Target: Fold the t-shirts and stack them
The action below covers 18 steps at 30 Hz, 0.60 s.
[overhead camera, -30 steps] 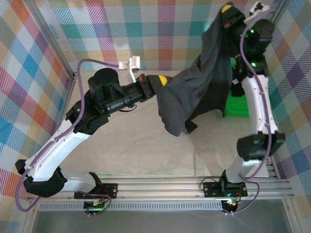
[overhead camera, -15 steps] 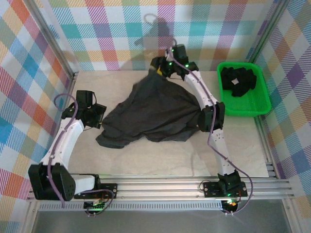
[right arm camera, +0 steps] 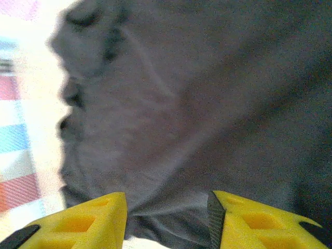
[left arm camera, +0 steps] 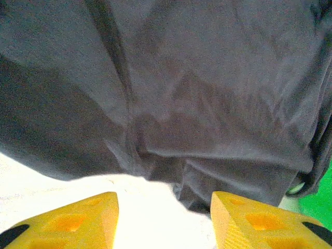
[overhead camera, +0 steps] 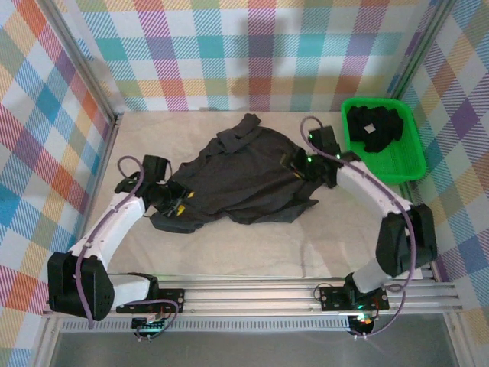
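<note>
**mk_folds:** Top view first. The t-shirt (overhead camera: pixel 244 180) lies crumpled on the table (overhead camera: pixel 229 256), and its long axis runs more or less from one gripper to the other. The left gripper (overhead camera: pixel 179 205) sits at its near-left end and the right gripper (overhead camera: pixel 296 164) at its far-right edge. More dark shirts (overhead camera: pixel 374 126) are in the green bin (overhead camera: pixel 409 164), off on the right gripper's outer side.

**yam_lurker:** Which arm is nearer?

**mk_folds:** Pretty even tbh, both are right at the cloth. In the left wrist view, the yellow fingers (left arm camera: pixel 78 220) stand apart with just bare table between them. The shirt's edge starts just ahead of the tips, with folds bunched straight in front.

**yam_lurker:** And the right?

**mk_folds:** In the right wrist view, the fingers (right arm camera: pixel 83 218) are apart too and aren't pinching anything. Cloth spreads out ahead of the tips and its hem crosses the gap between them, so it's lying there, not gripped.

**yam_lurker:** So no fold yet.

**mk_folds:** Nope. My guess is it needs flattening first. Each hand has an edge right in front of it to reach forward for, then they'd pull apart along that long axis.
</note>
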Tool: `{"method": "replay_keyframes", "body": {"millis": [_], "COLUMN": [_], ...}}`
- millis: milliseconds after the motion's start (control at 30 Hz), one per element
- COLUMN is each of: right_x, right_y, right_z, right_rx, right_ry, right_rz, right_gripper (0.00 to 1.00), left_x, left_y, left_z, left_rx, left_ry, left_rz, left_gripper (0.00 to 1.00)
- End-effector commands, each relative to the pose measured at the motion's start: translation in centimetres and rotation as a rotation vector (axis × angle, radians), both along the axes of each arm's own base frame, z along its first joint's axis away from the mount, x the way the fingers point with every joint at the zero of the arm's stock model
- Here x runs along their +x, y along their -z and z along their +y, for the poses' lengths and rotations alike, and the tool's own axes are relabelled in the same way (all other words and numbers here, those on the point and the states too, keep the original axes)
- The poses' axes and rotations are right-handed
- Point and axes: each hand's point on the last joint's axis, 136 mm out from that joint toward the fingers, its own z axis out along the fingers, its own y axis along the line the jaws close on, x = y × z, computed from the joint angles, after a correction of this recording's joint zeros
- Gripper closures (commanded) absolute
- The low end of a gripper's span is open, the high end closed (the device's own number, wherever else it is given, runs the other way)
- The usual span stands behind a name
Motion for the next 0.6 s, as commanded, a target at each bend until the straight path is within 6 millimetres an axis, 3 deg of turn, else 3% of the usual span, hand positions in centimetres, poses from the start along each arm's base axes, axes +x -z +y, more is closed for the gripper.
{"method": "replay_keyframes", "body": {"millis": [0,67,167,400,567], "right_x": [-3.5,-5.1,-5.9,-4.6,-5.4], "right_y": [4.3,5.5,6.9,9.5,10.5], "right_z": [-4.7,-6.8,-8.4,-8.3,-7.5], "right_rx": [-0.069,-0.021,0.066,0.187,0.224], "right_ry": [0.193,0.305,0.422,0.492,0.502], "right_rz": [0.134,0.175,0.219,0.264,0.35], "right_gripper": [0.53,0.51,0.49,0.5,0.64], "left_x": [-0.2,-0.4,-0.2,0.4,0.1], "left_y": [0.8,1.2,1.1,0.8,0.3], "left_z": [-0.9,-0.4,-0.4,-0.9,-0.6], "left_rx": [0.059,0.09,0.091,0.076,0.095], "left_ry": [0.079,0.079,0.081,0.091,0.099], "left_rz": [0.034,0.045,0.035,0.022,0.016], "left_gripper": [0.52,0.52,0.52,0.52,0.52]}}
